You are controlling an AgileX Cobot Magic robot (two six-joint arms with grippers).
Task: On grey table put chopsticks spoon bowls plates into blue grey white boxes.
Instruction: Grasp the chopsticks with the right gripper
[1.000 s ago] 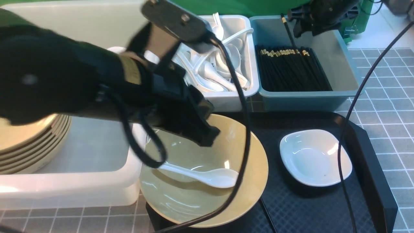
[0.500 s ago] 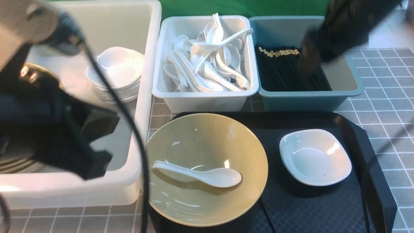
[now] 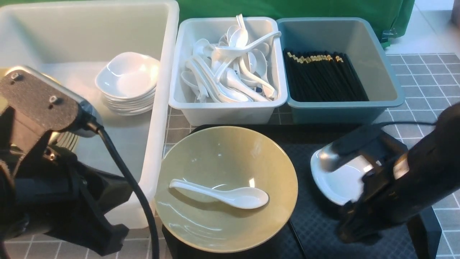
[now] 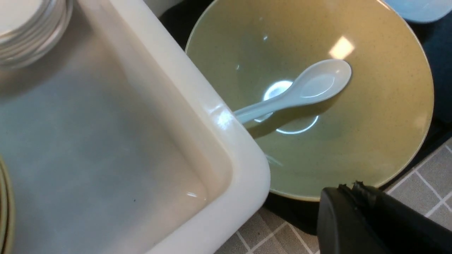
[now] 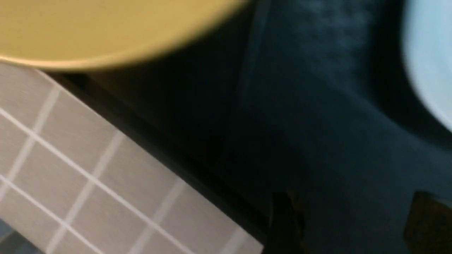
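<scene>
Spoon in bowl, both claws empty.
My L claw is clenched on nothing, nr front corner of big white box. R claw is released, low over black tray by small plate. Spoon lies in beige bowl on tray's left end.

I see a white spoon lying scoop-up in the wide beige bowl, its handle toward the left. A small white plate sits near the bowl's right. Behind, black chopsticks lie in the teal box, spoons fill the grey-white box, and plates stack in the large white box.
</scene>
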